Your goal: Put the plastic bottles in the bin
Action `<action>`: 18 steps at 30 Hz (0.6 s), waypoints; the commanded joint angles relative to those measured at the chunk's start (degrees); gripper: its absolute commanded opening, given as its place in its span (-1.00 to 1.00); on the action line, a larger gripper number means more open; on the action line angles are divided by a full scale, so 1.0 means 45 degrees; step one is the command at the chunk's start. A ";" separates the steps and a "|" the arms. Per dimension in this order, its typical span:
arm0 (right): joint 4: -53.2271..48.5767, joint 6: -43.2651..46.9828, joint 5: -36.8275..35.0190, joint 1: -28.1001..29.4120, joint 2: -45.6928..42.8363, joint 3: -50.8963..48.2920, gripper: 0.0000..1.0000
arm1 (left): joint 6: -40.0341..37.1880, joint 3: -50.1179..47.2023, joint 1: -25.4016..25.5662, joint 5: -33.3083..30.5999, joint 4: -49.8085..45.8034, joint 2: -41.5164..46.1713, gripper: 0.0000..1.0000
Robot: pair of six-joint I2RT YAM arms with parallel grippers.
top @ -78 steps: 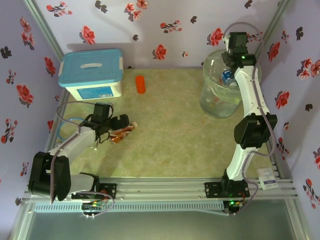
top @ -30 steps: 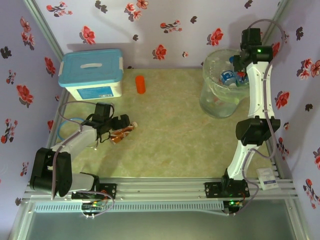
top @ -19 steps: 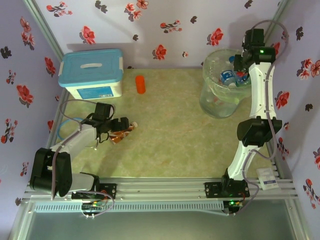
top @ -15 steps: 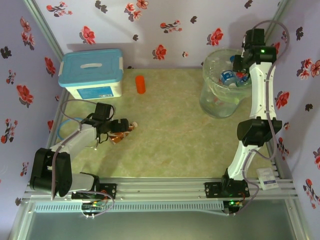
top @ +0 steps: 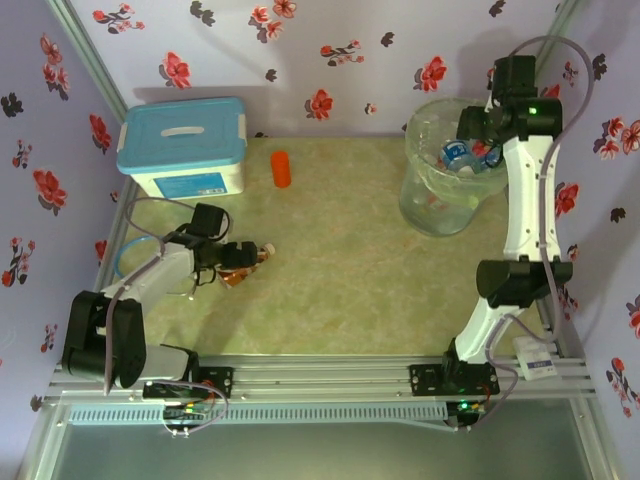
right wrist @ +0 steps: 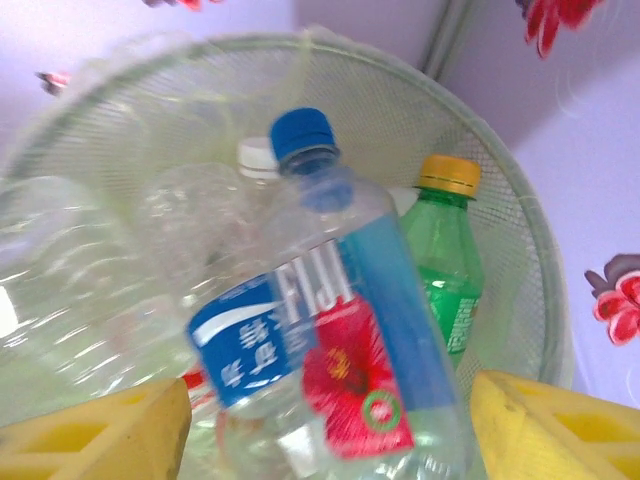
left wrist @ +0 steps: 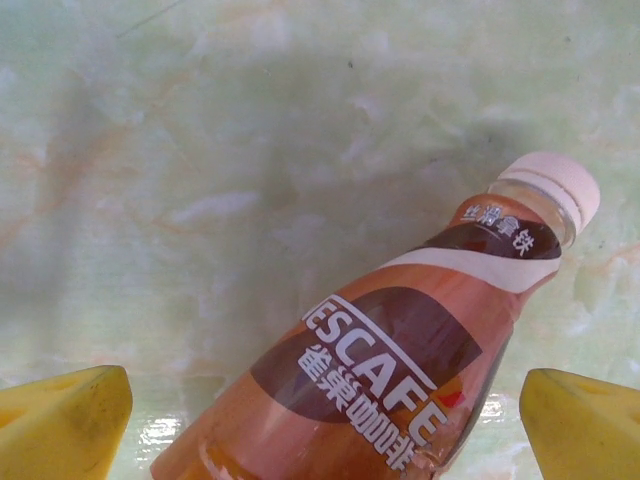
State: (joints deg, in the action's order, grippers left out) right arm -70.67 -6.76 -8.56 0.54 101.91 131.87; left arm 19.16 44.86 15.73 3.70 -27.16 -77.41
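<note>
A brown coffee bottle (left wrist: 380, 390) with a white cap lies on the table, its body between the wide-apart yellow fingertips (left wrist: 60, 420) of my open left gripper (left wrist: 325, 430). From above, that gripper (top: 236, 254) sits at the bottle (top: 252, 261) on the left side. My right gripper (top: 474, 128) hangs over the bin (top: 430, 215). Its fingers (right wrist: 560, 425) stand apart around a blurred clear bottle with a blue cap (right wrist: 340, 330), which is loose above the bin (right wrist: 540, 230). A green bottle (right wrist: 445, 255) and several clear ones lie inside. An orange bottle (top: 281, 168) stands at the back.
A white box with a blue lid (top: 183, 145) stands at the back left. A blue ring of cable (top: 124, 262) lies by the left edge. Floral walls close in the table on three sides. A small white device (top: 531, 356) sits at the front right.
My right gripper has opened above the bin and the blue-capped bottle has come loose from it. The left gripper has edged closer around the coffee bottle.
</note>
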 commanded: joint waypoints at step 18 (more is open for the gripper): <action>0.2459 -0.1285 0.3003 0.1511 -0.3212 -0.4552 0.51 | 0.1066 -0.0309 0.1382 0.0833 -0.0585 -0.0715 0.99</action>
State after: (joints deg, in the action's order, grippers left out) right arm -61.25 -10.83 1.91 6.72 90.52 112.62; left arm 21.74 44.77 20.88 6.35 -28.75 -80.09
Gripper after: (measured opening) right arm 0.753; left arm 0.995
